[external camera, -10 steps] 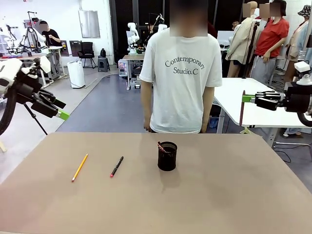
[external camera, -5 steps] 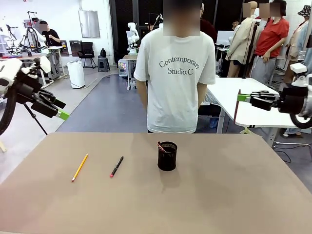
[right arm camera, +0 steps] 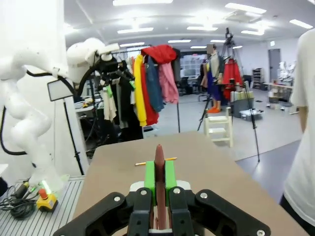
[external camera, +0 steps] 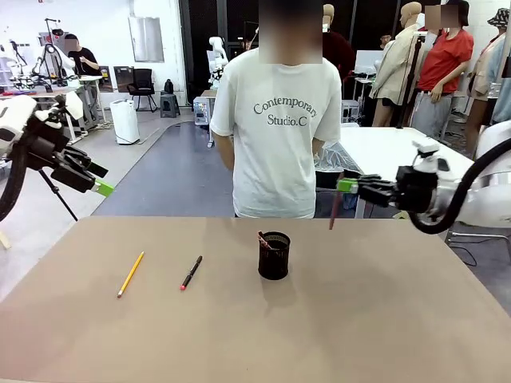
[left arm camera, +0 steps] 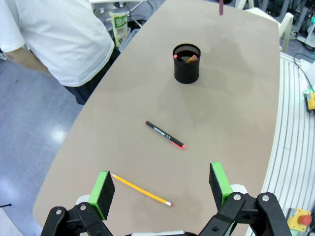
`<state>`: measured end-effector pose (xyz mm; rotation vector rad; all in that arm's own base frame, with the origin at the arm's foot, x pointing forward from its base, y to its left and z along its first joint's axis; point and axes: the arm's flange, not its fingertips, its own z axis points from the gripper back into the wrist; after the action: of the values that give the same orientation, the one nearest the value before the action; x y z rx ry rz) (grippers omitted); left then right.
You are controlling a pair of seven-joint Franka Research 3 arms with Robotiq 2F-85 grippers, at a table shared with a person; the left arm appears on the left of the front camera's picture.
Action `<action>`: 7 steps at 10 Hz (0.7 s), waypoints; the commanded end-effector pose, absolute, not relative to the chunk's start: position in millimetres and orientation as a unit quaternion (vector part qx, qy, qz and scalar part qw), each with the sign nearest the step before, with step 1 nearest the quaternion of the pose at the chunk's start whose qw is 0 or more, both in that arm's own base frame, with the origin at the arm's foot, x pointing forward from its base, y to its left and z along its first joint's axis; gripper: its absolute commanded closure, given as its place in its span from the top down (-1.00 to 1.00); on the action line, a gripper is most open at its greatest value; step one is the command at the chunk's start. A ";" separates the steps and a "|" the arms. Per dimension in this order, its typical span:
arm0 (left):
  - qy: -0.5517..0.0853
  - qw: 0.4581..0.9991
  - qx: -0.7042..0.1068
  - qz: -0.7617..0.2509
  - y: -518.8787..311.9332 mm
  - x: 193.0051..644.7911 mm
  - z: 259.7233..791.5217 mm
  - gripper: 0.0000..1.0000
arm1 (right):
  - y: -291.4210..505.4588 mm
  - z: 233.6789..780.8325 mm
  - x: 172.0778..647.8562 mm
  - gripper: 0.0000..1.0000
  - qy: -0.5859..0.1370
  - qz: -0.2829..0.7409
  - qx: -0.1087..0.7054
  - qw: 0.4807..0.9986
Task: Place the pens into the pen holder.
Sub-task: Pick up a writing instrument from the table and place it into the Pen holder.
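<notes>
A black mesh pen holder stands mid-table with a pen end poking from it; in the left wrist view the holder has pens inside. A yellow pencil and a black pen with a red end lie to its left, also seen as pencil and black pen. My right gripper is shut on a dark reddish-brown pen that hangs above the table, up and right of the holder. Its fingers clamp that pen. My left gripper hangs open off the table's left edge, and in its own wrist view it is high over the pencil.
A person in a white T-shirt stands at the far edge, just behind the holder. A white table is behind at the right. The brown tabletop is bare on the right and front. My left arm shows far off in the right wrist view.
My right arm has swung left from beyond the table's right side, carrying the reddish-brown pen over the table near the holder. The person shifted slightly left. The left arm has not moved.
</notes>
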<state>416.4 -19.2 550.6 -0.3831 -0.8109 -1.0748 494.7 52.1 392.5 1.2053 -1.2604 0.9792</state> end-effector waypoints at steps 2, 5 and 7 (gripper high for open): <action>-0.375 0.763 -0.179 -0.495 -18.9 416.1 551.3 1.00 | 88.4 373.5 520.2 -1.00 -0.508 0.436 0.517 0.533; -0.375 0.763 -0.179 -0.495 -18.9 416.1 551.3 1.00 | 113.5 360.1 525.1 -1.00 -0.505 0.432 0.536 0.521; -0.375 0.763 -0.179 -0.495 -18.9 416.1 551.3 1.00 | 126.7 349.1 525.1 -1.00 -0.508 0.436 0.538 0.512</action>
<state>416.3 -19.3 550.6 -0.3831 -0.8109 -1.0749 520.0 117.6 352.1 1.3023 -1.1653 1.0436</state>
